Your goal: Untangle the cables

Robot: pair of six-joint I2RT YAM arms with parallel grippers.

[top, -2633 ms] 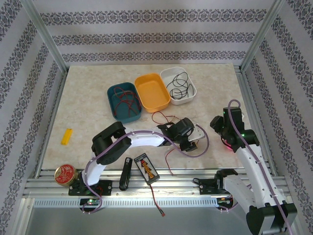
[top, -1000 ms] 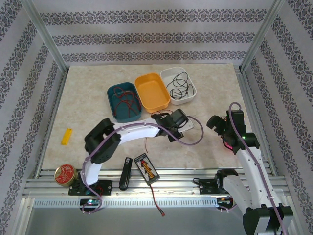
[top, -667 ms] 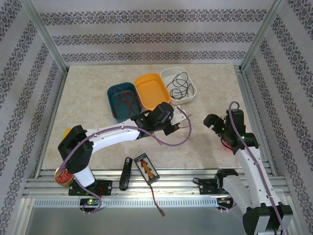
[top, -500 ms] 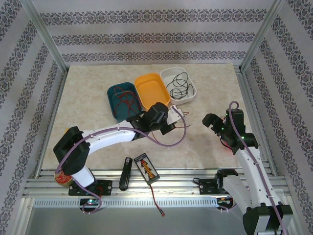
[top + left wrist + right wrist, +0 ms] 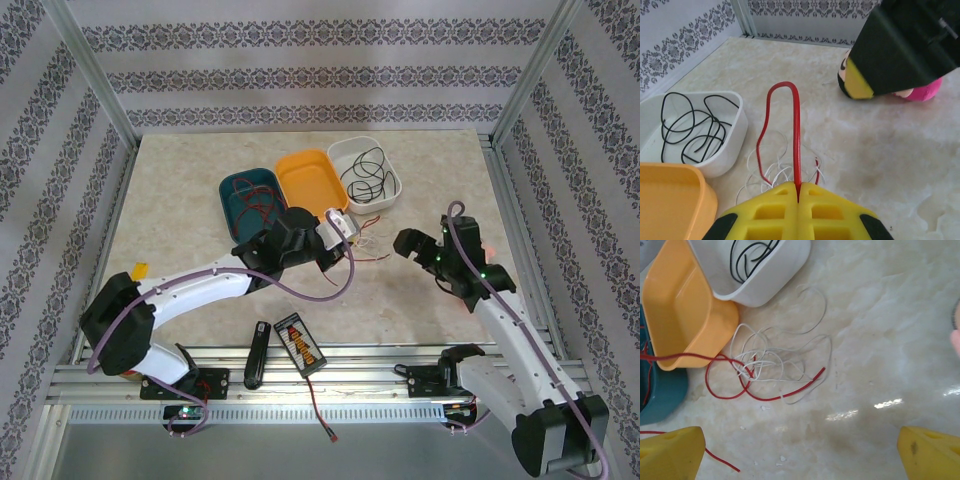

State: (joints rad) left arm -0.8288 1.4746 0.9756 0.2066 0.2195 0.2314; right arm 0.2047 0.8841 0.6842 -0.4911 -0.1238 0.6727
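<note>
**Trays:** three. One teal tray (image 5: 224, 195), one orange tray (image 5: 312, 185), one white tray (image 5: 775, 275).

**Thin cables:** four counted.
- One black cable (image 5: 362, 180).
- One whitish cable (image 5: 767, 362).
- Two red: first red cable (image 5: 255, 205) and second red cable (image 5: 797, 145). Whether the loose red strands on the table all belong to the second cannot be told.

**Grippers:** two, the left gripper (image 5: 798, 187) and the right gripper (image 5: 801, 442).

**Single items:**
- Black orange-striped device (image 5: 300, 343): one.
- Black tool (image 5: 256, 352): one.
- Yellow block (image 5: 137, 272): one.
- Pink object (image 5: 920, 90): one.
</note>
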